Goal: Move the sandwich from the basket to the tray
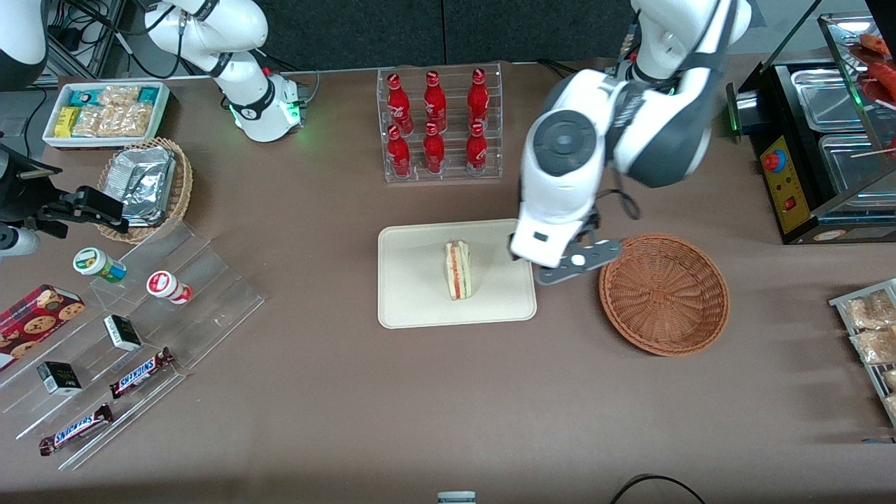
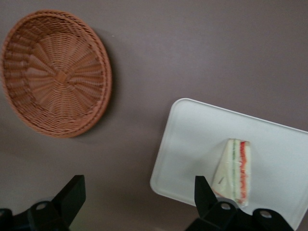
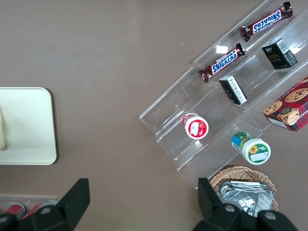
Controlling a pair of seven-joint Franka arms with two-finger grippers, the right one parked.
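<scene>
Sandwich [image 1: 458,269] sits on tray [image 1: 413,308], basket [image 1: 663,294] empty. Gripper [image 2: 139,197] released, holding nothing, above the desk [image 1: 448,406] between them. Placement looks done; next: retreat clear.

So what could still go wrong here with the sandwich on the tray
The sandwich stands upright on a narrow edge in the middle of the tray, so a bump could tip it onto its side. The open gripper hangs above the tray's edge beside the basket, holding nothing; if it pulls away low, a finger might clip the rim and jolt the tray. The basket looks empty, so little else seems at risk.
</scene>
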